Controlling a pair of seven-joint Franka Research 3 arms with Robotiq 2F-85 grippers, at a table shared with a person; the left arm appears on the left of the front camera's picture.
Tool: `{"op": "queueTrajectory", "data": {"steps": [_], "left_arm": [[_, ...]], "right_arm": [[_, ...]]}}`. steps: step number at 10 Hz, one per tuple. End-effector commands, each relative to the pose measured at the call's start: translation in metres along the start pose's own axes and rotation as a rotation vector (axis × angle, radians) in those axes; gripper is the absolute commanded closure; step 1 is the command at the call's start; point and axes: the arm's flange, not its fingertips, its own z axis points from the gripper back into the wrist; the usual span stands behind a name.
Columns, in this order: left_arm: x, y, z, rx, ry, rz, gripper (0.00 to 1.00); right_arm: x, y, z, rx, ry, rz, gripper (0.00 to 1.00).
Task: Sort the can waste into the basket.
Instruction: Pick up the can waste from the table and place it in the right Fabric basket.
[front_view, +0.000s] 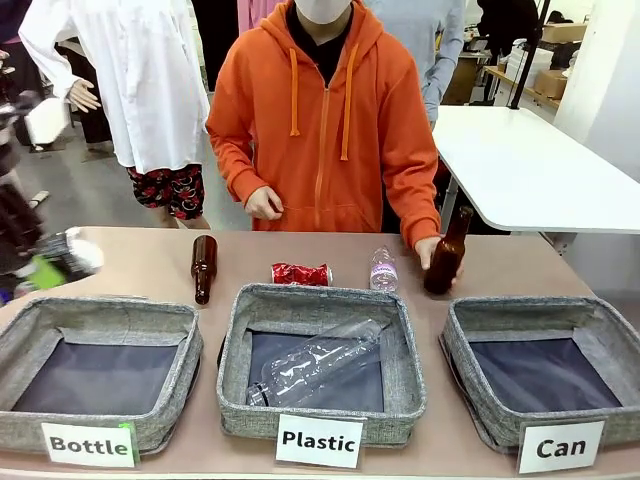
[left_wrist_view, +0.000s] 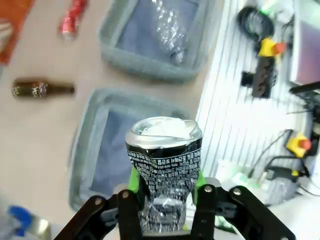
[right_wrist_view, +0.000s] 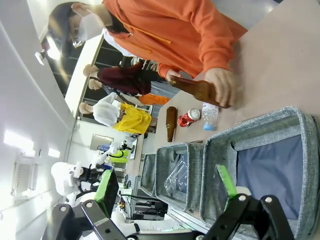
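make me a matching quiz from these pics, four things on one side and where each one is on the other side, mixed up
Things
1. black can
2. red can
3. clear plastic bottle
4. standing brown bottle

Places
A. in the person's hand
B. lying inside the Plastic basket
C. clamped in the left end effector
D. lying on the table behind the Plastic basket

Pairs: 1-C, 2-D, 3-B, 4-A

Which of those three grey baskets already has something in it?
The middle basket, labelled Plastic: a clear bottle lies inside. The Bottle basket and Can basket show bare lining.
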Motion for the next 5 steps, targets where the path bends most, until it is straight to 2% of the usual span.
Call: {"op": "queueTrajectory", "data": {"steps": [1,2,4,5], "left_arm": [[0.073,-0.027,-0.008,0.017,-0.009,-0.139,0.56],[0.106,-0.039,-0.022,0.083,0.035,-0.144,0.56],[0.171,-0.048,-0.047,0.036,0.059,-0.277,0.56],[0.213,-0.067,-0.066,-0.031,0.029,-0.361,0.56]], "right_arm": [[0.003,0.000,0.000,0.022,-0.016,0.027,0.00],[0.003,0.000,0.000,0.022,-0.016,0.027,0.00],[0.003,0.000,0.000,0.022,-0.016,0.027,0.00],[0.003,0.000,0.000,0.022,-0.016,0.027,0.00]]}}
